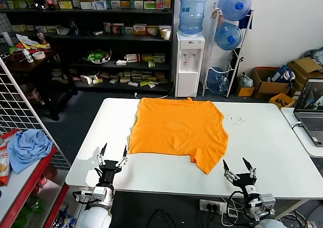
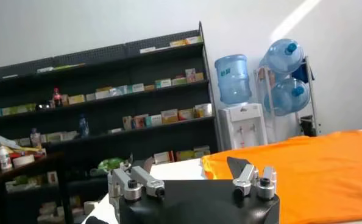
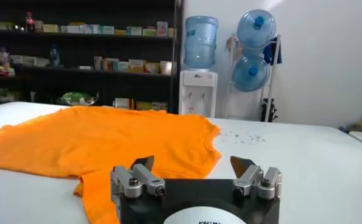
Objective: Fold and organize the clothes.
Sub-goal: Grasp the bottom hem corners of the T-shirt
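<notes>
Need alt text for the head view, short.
An orange T-shirt lies spread flat on a white table. Both claws sit open at the near edge, left claw beside the shirt's corner, right claw empty.

Bright, even indoor light; a sunlit streak on the wall (image 2: 294,18); wrist views slightly soft.
</notes>
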{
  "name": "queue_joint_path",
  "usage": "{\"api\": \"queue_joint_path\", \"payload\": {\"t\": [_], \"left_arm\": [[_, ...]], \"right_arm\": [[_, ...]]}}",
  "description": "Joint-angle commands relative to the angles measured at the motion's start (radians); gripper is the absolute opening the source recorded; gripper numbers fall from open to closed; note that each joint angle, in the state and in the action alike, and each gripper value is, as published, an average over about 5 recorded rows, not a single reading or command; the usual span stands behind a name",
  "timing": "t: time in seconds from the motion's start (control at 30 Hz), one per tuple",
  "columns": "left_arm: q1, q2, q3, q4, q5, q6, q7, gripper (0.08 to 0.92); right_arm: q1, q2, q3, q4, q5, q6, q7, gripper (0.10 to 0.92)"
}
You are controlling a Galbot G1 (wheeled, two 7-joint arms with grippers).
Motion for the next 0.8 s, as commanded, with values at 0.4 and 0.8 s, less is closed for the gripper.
{"api": "queue_joint_path", "payload": {"t": [0.4, 0.8], "left_arm": [[-0.136, 0.076, 0.101, 0.061, -0.17, 0.292, 0.017, 0.823], [-0.231, 0.074, 0.128, 0.108, -0.358, 0.348, -0.01, 0.823]], "right_arm": [[0.082, -0.002, -0.115, -0.057, 0.047, -0.181, 0.078, 0.823], [0.141, 0.014, -0.162, -0.1, 0.023, -0.204, 0.108, 0.823]]}}
